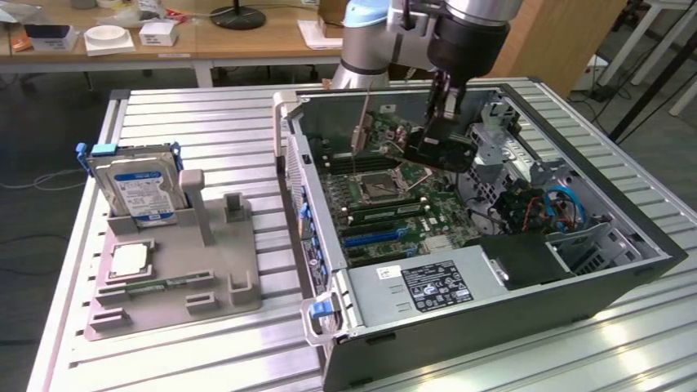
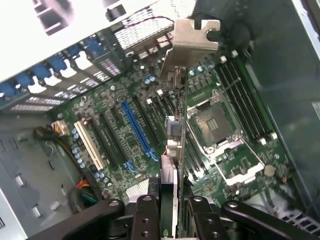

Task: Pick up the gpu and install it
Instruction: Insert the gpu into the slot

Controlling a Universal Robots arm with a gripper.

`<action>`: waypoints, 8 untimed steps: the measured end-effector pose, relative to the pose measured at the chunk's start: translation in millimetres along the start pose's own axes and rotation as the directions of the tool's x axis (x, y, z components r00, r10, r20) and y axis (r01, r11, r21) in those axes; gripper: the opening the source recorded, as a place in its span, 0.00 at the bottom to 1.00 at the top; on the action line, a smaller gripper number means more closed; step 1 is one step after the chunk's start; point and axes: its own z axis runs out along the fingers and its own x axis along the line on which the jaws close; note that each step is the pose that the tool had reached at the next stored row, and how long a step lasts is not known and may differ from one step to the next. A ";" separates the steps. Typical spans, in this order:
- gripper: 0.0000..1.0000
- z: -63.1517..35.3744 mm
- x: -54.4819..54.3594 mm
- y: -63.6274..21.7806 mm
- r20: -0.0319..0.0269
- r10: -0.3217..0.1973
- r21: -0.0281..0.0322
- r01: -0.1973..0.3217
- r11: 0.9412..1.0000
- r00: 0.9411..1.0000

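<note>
A slatted metal table (image 1: 196, 122) stands on grey floor (image 1: 22, 269), wooden desks (image 1: 250, 41) behind it.

A robotics lab or workshop: a slotted metal table (image 1: 185, 114) fills the middle of the exterior view. It bears an open PC case (image 1: 523, 327) and a grey parts fixture (image 1: 207, 273). A robot arm (image 1: 365, 41) stands at top centre, and cluttered wooden desks (image 1: 256, 45) cross the upper left.
</note>
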 end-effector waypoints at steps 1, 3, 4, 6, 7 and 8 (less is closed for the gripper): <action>0.27 0.2 0.0 0.0 0.000 -0.018 0.000 0.018 1.000 1.000; 0.27 0.7 0.0 0.0 -0.001 -0.055 0.000 0.055 0.999 0.999; 0.27 0.9 0.0 0.0 -0.002 -0.072 0.000 0.072 0.997 0.997; 0.27 1.4 0.0 0.0 -0.003 -0.109 0.000 0.109 0.994 0.994; 0.27 1.7 0.0 0.0 -0.003 -0.127 0.000 0.127 0.992 0.992; 0.27 1.9 0.0 -0.1 -0.004 -0.145 0.000 0.145 0.989 0.989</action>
